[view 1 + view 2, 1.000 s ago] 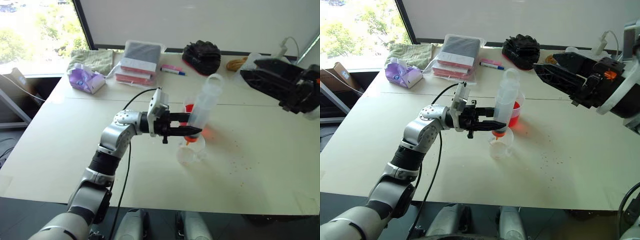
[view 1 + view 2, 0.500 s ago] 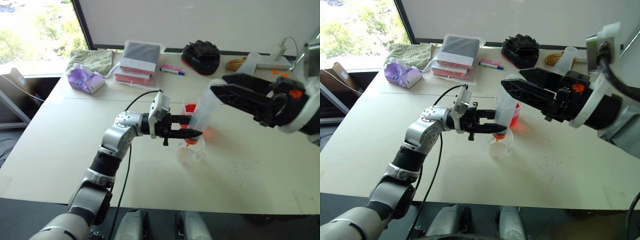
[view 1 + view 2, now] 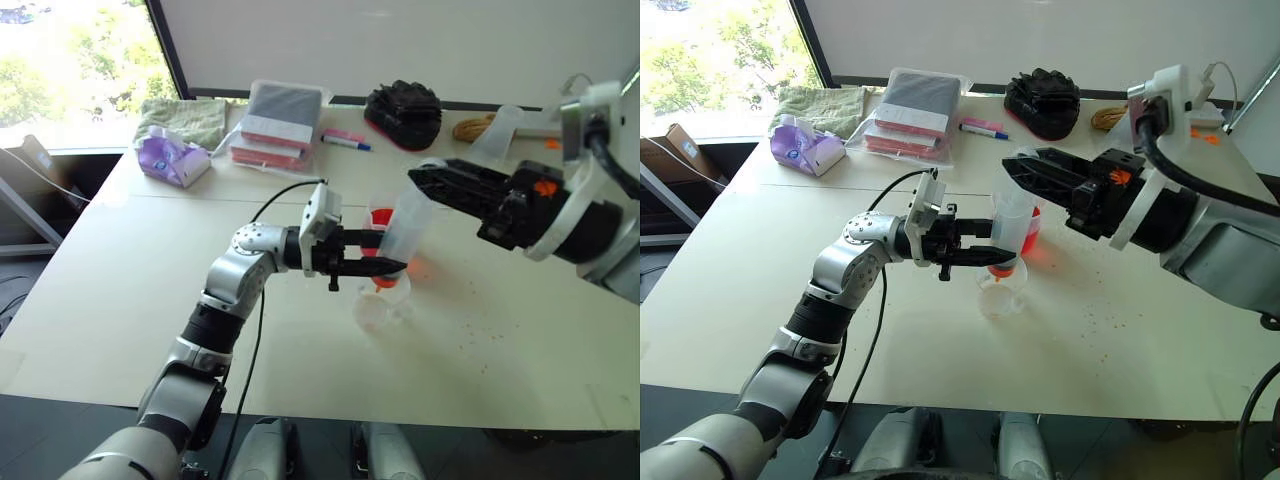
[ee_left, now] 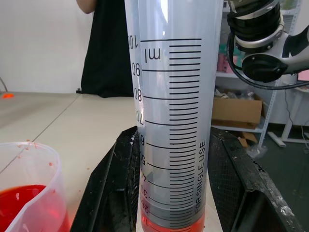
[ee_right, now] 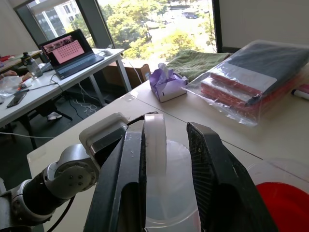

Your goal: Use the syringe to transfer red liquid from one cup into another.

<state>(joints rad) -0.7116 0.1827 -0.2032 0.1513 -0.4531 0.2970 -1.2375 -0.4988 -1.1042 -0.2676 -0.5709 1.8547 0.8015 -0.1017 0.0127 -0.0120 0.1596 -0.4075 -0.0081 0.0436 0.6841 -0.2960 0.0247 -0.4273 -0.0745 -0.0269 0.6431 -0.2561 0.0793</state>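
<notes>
The left wrist view showed the black graduation marks on the syringe [image 4: 174, 111], the dark seal low in the tube and a thin band of red liquid [image 4: 171, 225] under it. The head views showed the whole tube standing tilted over the smaller cup [image 3: 1000, 290], its orange tip just above this cup. The left hand [image 3: 985, 256] was clamped on the lower barrel. The right wrist view showed the plunger's ring handle [image 5: 155, 145] between the two fingers [image 5: 123, 179] of the right hand [image 3: 1025, 172]; only the left finger touched it. The wider cup [image 3: 378, 219] with red liquid stood just behind on the tabletop [image 3: 500, 330].
</notes>
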